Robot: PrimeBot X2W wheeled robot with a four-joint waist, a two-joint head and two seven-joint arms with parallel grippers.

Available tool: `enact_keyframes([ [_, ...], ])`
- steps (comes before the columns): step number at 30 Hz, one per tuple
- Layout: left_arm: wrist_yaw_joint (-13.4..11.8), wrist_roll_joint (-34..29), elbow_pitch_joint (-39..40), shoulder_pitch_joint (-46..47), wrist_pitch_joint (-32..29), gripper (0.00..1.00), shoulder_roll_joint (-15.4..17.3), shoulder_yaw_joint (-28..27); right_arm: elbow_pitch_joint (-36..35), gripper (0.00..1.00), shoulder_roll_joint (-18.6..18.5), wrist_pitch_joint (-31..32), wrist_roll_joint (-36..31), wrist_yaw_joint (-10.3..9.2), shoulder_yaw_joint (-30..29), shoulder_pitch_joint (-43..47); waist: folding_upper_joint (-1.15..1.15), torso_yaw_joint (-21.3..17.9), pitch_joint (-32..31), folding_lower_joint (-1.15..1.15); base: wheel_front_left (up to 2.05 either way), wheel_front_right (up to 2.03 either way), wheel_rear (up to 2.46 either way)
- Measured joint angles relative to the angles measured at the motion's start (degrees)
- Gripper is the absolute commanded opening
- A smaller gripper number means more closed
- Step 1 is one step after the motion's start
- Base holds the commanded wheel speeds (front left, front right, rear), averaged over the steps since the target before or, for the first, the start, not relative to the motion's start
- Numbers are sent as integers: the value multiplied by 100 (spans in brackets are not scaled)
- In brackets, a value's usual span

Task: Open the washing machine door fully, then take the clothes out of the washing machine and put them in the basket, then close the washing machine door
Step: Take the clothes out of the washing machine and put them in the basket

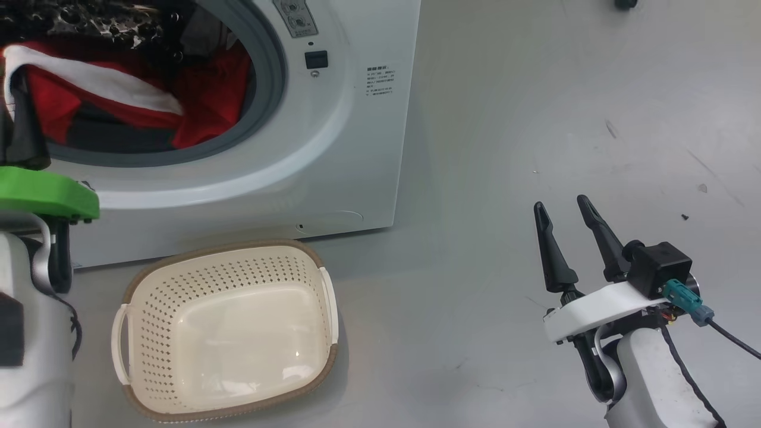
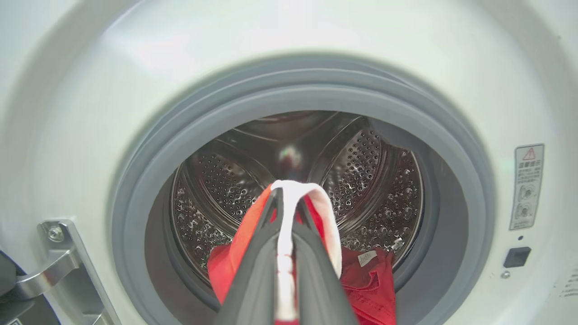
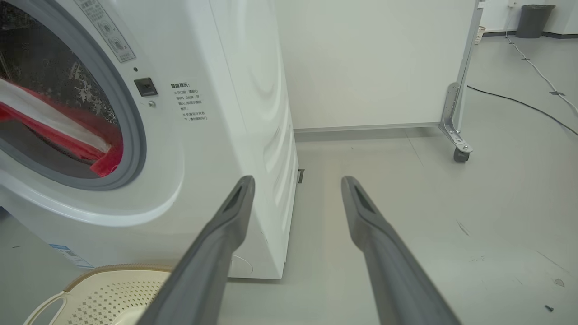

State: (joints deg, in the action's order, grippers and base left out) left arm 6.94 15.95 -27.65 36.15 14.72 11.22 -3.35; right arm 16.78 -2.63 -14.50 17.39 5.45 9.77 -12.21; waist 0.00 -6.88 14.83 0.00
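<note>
Nearest, lower right: right gripper above bare floor, jaws wide, nothing between. Left of it, on floor: basket, empty, just before foot of washing machine. Further in, at open port: left gripper, jaws pinched on white stripe of clothes; red heap low in port, steel drum behind.

**Quick look at the bot's arms**

The right hand has two long, dark, tapering fingers on a curved white bracket just behind them. Next to that sits a black camera box with a teal plug and a black cable. The left hand has the same dark fingers, but the bracket behind it is bright green. The forearm shells are glossy white.
</note>
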Motion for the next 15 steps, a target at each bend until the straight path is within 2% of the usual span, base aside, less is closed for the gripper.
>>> enact_keyframes([
  [15, 18, -24, 1343, -615, 4, 0, -260, -100, 32, 100, -1, 0, 1, 2, 56, 166, 0, 145, -342, 0, 0, 0, 0],
])
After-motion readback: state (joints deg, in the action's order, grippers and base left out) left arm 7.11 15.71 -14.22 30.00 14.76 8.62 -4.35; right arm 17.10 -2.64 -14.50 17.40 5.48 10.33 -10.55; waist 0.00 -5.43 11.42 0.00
